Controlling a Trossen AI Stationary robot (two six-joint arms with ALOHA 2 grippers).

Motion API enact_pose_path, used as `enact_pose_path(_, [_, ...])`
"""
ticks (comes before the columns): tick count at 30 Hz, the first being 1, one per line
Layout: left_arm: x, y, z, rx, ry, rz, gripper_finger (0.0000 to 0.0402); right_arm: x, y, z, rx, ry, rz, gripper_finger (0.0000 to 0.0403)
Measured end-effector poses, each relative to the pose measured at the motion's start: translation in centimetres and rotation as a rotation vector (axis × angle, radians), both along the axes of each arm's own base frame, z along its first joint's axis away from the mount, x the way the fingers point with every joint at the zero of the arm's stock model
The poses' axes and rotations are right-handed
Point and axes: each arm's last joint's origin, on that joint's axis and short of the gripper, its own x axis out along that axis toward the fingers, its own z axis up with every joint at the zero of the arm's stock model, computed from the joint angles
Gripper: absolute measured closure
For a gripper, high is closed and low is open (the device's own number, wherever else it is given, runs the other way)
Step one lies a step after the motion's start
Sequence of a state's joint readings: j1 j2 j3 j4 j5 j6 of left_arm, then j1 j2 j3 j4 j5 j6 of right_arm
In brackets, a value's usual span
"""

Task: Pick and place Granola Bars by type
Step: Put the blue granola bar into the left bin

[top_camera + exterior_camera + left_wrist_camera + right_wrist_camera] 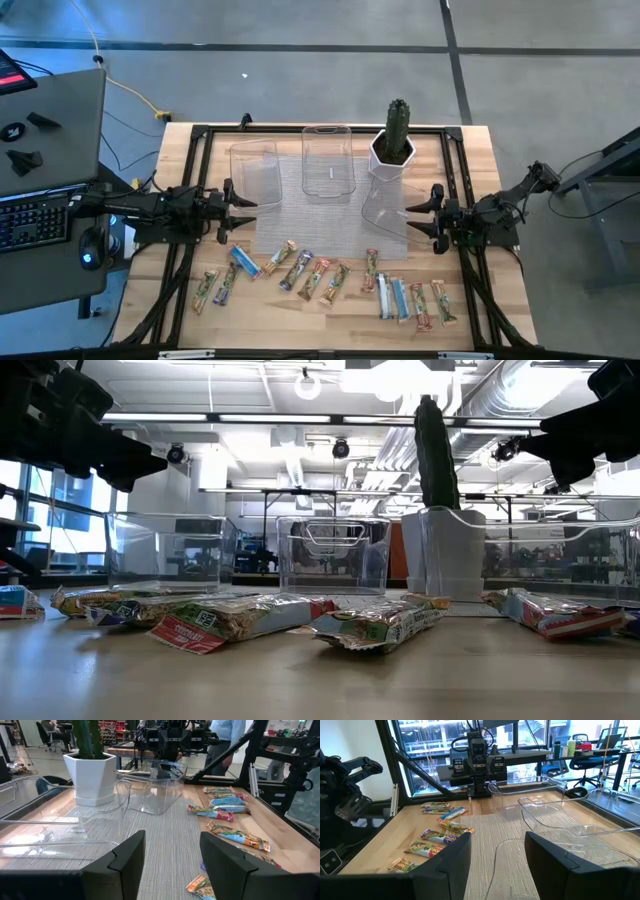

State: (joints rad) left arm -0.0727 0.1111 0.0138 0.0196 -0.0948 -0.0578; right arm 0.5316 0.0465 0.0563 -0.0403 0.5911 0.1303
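Twelve granola bars (318, 280), three clear bins (328, 162), one potted plant (396, 140) — two arms (150, 208).

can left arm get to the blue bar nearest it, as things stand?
Probably yes. The left gripper hangs open above the table's left side, and the blue-white bar lies on bare wood just in front of it, nothing on top. The clear bin sits on the other side, out of the way.

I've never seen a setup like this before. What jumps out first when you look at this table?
A scattered row of granola bars lies along the near edge of the wooden table. Behind them, three clear plastic bins stand on a grey mat, with a green cactus in a white pot at the far right. The left gripper and right gripper hover open at either side, both empty.
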Motion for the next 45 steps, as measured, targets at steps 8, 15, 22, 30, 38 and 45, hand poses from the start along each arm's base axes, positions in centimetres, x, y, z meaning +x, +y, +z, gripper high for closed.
enact_pose_path(8, [0.00, 0.00, 0.01, 0.000, 0.000, 0.000, 0.0218, 0.00, 0.00, 0.01, 0.000, 0.000, 0.000, 0.0233])
enact_pose_path(15, [0.01, 0.00, 0.19, -0.019, -0.020, 0.001, 0.0218, 0.00, 0.00, 0.01, 0.000, 0.000, 0.000, 0.0233])
enact_pose_path(22, [0.00, 0.00, -0.01, -0.026, 0.000, 0.002, 0.0218, 0.00, 0.00, 0.00, 0.000, 0.000, 0.000, 0.0233])
enact_pose_path(30, [0.00, 0.00, -0.01, -0.026, 0.000, 0.002, 0.0218, 0.00, 0.00, 0.00, 0.000, 0.000, 0.000, 0.0233])
enact_pose_path(38, [0.02, -0.17, 0.37, -0.056, -0.038, -0.057, 0.0218, 0.00, 0.00, 0.00, 0.000, 0.000, 0.000, 0.0233])
enact_pose_path(45, [0.01, -0.37, 0.56, -0.219, -0.048, -0.116, 0.0218, 0.00, 0.00, 0.00, 0.000, 0.000, 0.000, 0.0233])
